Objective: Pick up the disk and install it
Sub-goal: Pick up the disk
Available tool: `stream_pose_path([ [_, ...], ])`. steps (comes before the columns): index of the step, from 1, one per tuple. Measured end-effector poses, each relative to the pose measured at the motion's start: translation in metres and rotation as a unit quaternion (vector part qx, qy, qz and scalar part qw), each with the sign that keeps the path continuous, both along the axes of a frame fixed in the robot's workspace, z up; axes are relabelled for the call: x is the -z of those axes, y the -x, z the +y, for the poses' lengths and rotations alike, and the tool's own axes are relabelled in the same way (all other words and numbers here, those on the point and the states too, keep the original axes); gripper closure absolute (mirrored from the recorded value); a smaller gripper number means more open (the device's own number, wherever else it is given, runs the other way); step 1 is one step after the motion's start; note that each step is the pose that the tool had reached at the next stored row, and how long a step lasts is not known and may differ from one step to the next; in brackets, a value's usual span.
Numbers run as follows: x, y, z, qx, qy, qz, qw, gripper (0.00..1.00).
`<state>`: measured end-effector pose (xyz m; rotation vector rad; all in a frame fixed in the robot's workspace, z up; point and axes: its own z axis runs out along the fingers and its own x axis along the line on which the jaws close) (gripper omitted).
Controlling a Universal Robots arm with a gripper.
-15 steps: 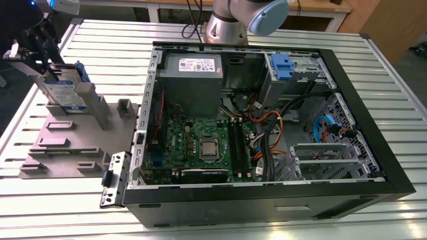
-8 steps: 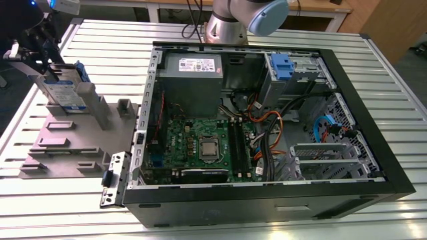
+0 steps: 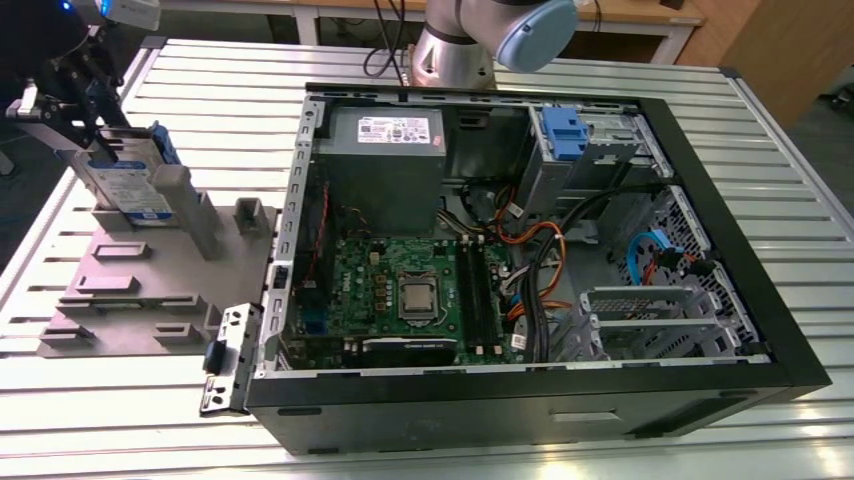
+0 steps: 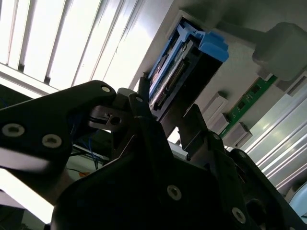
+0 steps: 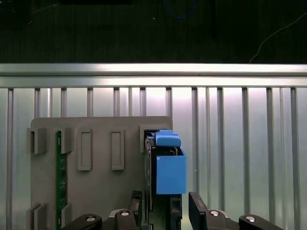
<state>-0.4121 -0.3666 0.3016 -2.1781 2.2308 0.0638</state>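
The disk (image 3: pixel 134 185) stands upright in a slot at the far corner of the grey holder (image 3: pixel 134 290), near the counter's (image 3: pixel 134 420) edge on the exterior view's left. A skewed lift would likely jam its blue rails in that slot. The hand (image 5: pixel 165 211) straddles it, jaws apart, not visibly clamped.

Bright, even light — glare on table slats (image 4: pixel 48 38).
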Motion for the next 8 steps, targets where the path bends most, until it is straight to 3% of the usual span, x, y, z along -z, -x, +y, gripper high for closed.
stream_pose_path([
  [2, 0.0002, 0.0, 0.0001, 0.0, 0.0, 0.0009, 1.0, 0.49],
  [3, 0.0002, 0.0, 0.0001, 0.0, 0.0, 0.0035, 0.99999, 0.49],
  [8, 0.0001, 0.0, 0.0, 0.0, 0.0, 0.0039, 0.99999, 0.49],
])
